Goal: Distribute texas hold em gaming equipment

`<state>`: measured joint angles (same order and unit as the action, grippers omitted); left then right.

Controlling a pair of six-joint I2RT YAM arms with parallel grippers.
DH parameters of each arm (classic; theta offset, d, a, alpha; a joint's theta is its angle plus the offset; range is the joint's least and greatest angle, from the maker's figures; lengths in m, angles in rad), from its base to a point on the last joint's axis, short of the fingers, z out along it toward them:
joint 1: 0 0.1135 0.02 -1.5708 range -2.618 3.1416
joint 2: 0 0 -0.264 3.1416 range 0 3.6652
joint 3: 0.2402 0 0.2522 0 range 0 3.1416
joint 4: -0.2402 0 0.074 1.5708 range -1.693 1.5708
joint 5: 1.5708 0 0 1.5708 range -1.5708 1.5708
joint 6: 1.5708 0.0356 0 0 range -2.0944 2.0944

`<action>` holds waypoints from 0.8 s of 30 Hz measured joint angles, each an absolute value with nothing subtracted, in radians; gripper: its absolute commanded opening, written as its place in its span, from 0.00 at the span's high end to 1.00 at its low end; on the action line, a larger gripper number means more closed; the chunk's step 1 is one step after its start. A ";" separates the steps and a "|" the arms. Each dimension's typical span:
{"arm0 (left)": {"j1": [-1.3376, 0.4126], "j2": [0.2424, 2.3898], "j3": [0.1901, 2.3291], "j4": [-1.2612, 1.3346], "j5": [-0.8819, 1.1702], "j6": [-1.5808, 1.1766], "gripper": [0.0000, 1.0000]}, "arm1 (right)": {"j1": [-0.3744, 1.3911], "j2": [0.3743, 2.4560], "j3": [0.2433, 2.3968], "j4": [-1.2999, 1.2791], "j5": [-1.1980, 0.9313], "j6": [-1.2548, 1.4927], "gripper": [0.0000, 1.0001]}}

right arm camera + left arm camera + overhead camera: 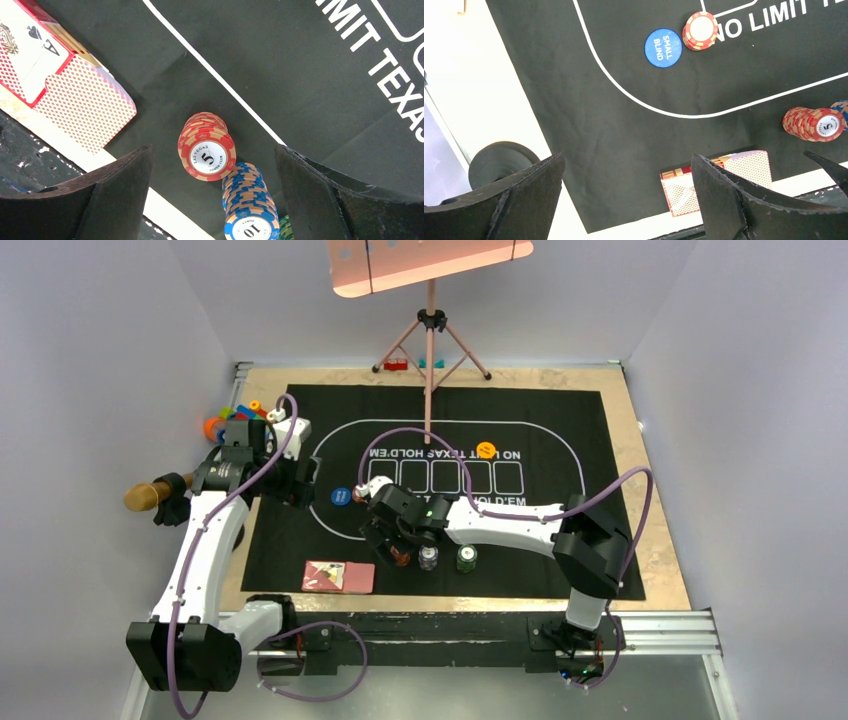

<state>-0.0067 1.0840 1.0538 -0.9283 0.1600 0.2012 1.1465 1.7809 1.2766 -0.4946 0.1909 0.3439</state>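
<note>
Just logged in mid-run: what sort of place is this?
Likely a robot lab cell: white walls enclose the table, a tripod stands at the poker mat's far edge, toy blocks beside the mat.

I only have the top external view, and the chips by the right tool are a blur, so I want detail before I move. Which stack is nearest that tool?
Observer: A red chip stack, its top chip marked 5, shows between the fingers of the open right tool; neither finger touches it.
Operator: What's next to it?
Observer: A blue stack with 10 on top, close beside the red one.
Operator: And the blue button further left?
Observer: It reads SMALL BLIND, and a second red stack stands right beside it.
</note>
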 measured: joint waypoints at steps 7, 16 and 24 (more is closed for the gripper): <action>-0.007 1.084 1.056 -0.940 0.156 0.201 0.00 | 1.148 1.783 1.261 -0.470 0.188 0.346 0.20; -0.007 1.081 1.057 -0.944 0.152 0.201 0.00 | 1.152 1.845 1.261 -0.453 0.164 0.346 0.30; -0.007 1.080 1.057 -0.944 0.152 0.201 0.00 | 1.152 1.850 1.261 -0.453 0.163 0.342 0.47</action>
<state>-0.0067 1.0801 1.0569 -0.9443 0.1524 0.2012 1.1519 1.8503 1.2610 -0.4530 0.1631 0.3420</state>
